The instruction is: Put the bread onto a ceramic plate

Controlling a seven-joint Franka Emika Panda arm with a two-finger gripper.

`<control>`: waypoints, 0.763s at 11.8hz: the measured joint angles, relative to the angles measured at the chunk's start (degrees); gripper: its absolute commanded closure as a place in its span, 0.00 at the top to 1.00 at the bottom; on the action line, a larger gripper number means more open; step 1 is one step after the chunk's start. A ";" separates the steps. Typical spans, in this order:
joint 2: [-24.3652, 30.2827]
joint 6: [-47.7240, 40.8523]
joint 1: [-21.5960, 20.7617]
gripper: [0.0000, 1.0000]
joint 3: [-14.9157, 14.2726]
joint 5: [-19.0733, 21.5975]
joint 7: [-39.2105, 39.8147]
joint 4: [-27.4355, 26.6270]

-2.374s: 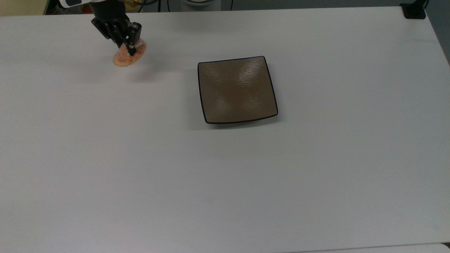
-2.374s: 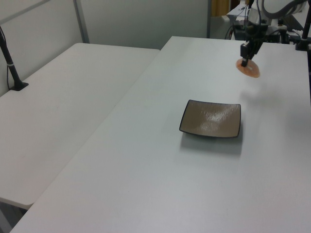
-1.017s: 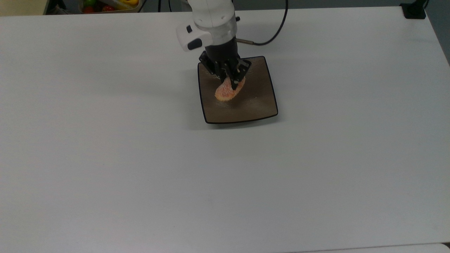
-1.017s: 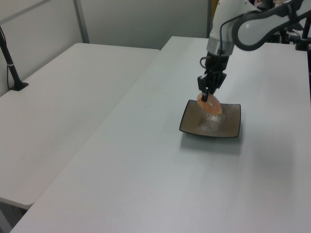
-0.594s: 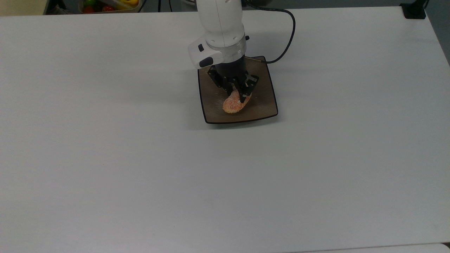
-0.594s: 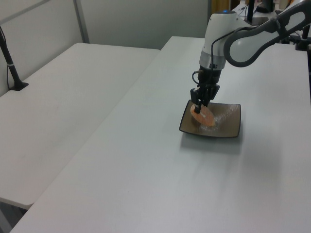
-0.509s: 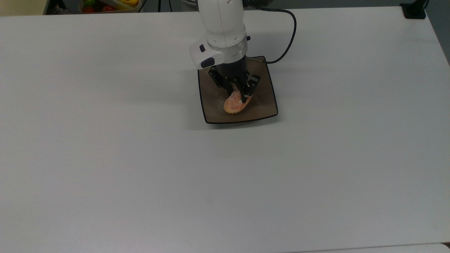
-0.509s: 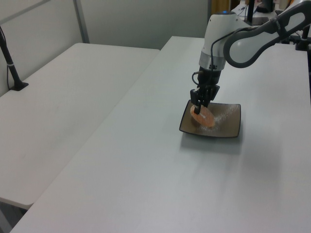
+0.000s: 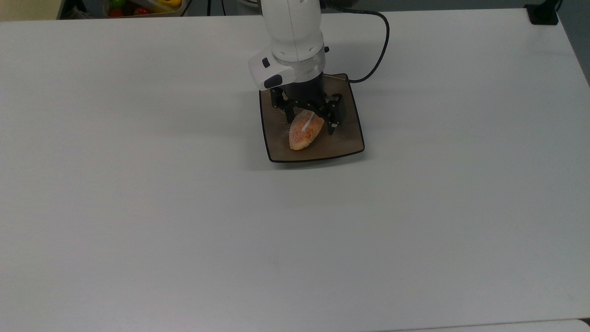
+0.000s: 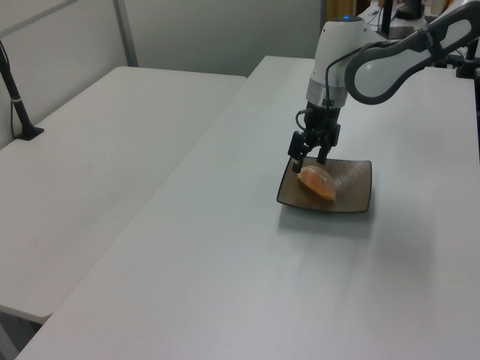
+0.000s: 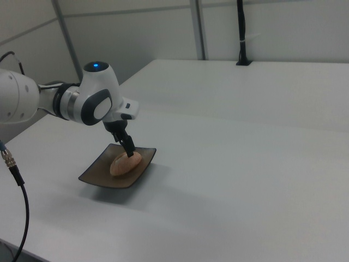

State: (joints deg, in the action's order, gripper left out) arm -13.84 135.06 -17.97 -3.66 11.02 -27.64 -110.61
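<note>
Now | bread (image 9: 303, 133): orange-tan, sugary (white stripe) | on ceramic plate (image 9: 344, 142)

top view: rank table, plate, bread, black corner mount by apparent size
1. table
2. ceramic plate
3. bread
4. black corner mount, looking only a little smaller than the bread; it is cut off by the frame edge, so 3 and 4 are unsure.

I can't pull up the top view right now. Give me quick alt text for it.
The bread lies on the ceramic plate, white stripe up, with the open gripper straddling its far end, one finger on each side. The plate sits on a white table, and the white arm comes in from the top view's upper edge.
</note>
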 measured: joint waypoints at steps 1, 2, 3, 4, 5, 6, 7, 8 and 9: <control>0.19 0.00 0.09 1.00 0.00 0.00 0.00 0.72; 0.69 -0.05 0.44 1.00 0.01 -0.03 0.00 1.25; 1.66 -1.38 1.23 1.00 0.01 -0.45 0.03 1.65; 3.03 -3.96 2.15 1.00 0.01 -1.13 0.70 2.10; 5.01 -8.26 3.17 1.00 0.01 -1.49 3.11 2.59; 7.21 -13.09 4.12 1.00 0.01 -1.61 6.56 2.83; 9.49 -17.82 4.99 1.00 0.00 -1.98 10.45 2.89; 11.57 -21.94 5.60 1.00 -0.01 -3.29 13.89 2.90; 13.34 -25.49 5.92 1.00 -0.01 -5.20 16.45 2.89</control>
State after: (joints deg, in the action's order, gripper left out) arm -0.50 109.56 -12.06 -3.67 5.82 -11.19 -107.72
